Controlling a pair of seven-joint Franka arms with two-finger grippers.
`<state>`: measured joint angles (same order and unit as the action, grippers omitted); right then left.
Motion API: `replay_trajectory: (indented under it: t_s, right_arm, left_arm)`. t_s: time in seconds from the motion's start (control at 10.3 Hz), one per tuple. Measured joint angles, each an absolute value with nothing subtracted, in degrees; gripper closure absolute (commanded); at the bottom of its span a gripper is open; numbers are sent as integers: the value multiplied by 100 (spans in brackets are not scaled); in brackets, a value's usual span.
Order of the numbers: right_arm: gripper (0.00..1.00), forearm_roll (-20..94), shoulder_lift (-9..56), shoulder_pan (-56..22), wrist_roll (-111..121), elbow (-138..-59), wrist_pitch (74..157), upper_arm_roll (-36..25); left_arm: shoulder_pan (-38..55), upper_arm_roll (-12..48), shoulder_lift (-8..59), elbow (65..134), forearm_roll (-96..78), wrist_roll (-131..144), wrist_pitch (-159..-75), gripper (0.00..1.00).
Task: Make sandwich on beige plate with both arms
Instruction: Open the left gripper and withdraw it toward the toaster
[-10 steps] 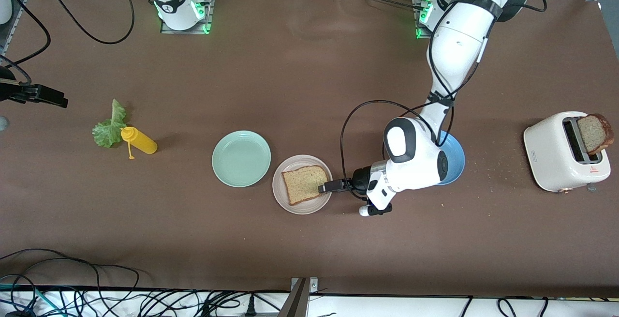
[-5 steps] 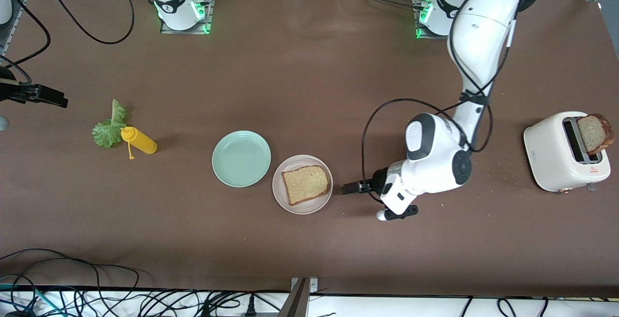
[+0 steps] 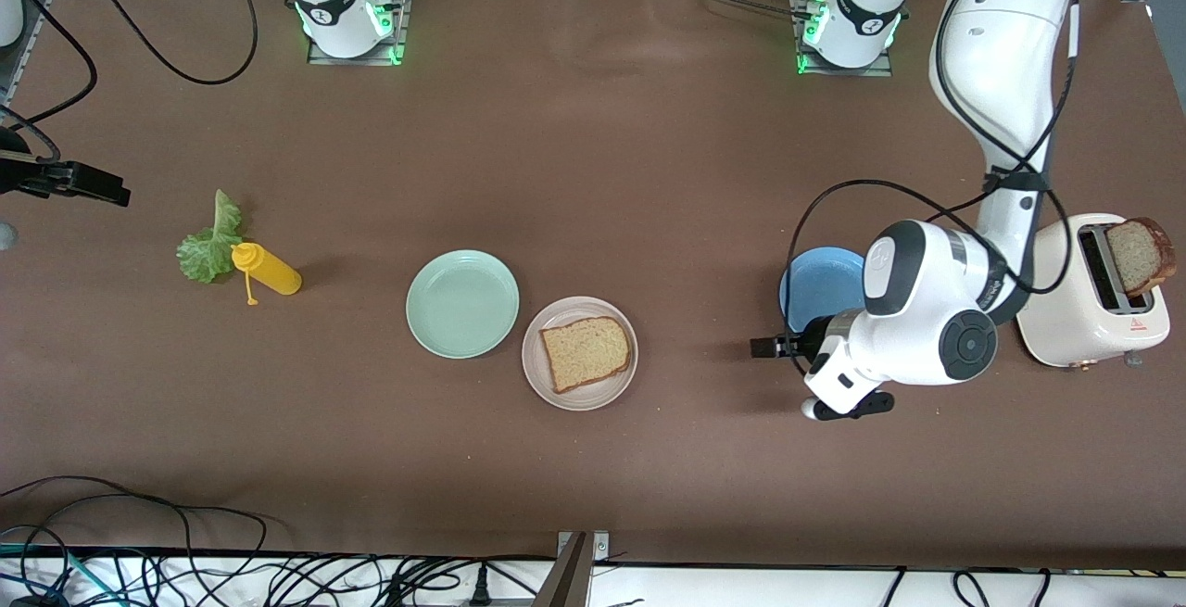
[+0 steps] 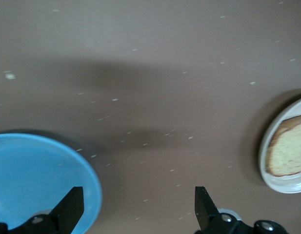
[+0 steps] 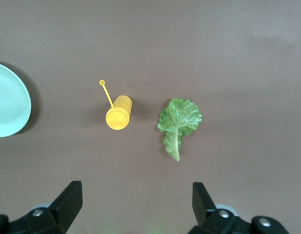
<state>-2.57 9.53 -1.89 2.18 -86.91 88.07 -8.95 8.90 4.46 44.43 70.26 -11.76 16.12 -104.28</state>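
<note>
Beige plate (image 3: 542,385) well apart from left gripper (image 3: 762,347)

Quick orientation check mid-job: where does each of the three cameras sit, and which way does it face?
Front view: high across the table, facing both bases; shows the left arm, its hand open beside the blue plate.
Left wrist view: looks down past its open fingers at the blue plate and beige plate.
Right wrist view: looks down past open fingers at the lettuce and yellow bottle.
Front and left wrist views share the bread slice.
</note>
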Motion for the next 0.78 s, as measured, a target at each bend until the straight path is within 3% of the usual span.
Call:
replay_trajectory:
  t_s: [0.78]
  right_arm:
    - [0, -257, 954, -189, 218, -8692, 8807, -895]
  left_arm:
    - [350, 439, 3605, 7023, 118, 1682, -8910, 0]
